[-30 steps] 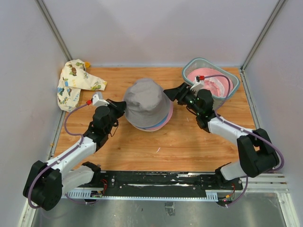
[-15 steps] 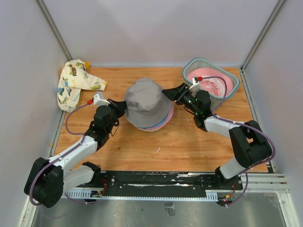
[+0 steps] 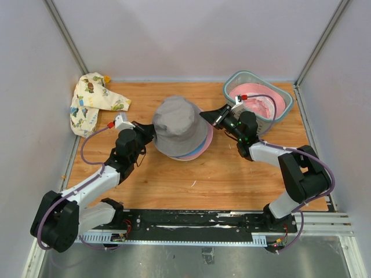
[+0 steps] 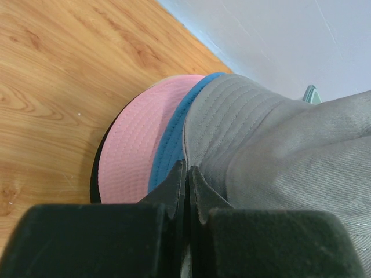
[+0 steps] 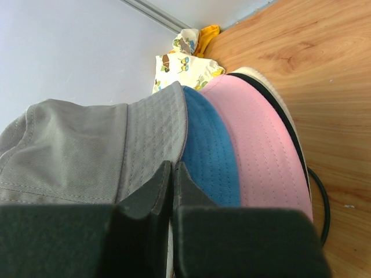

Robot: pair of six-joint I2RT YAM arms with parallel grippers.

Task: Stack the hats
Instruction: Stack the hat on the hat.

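A grey hat tops a pile of hats in the middle of the table. Blue and pink brims stick out below it, and in the right wrist view a cream brim and a black edge show under those. My left gripper is shut on the grey hat's brim on its left side; in the left wrist view the gripper pinches the brim's edge. My right gripper is shut on the same brim on the right, with the gripper next to the blue brim.
A teal-rimmed plastic basket at the back right holds a pink hat. A cream patterned fabric piece lies at the back left corner against the wall. Grey walls close in the left, right and back sides.
My right gripper has moved slightly left onto the grey hat's brim and shut on it. The left gripper stays shut on the other side.
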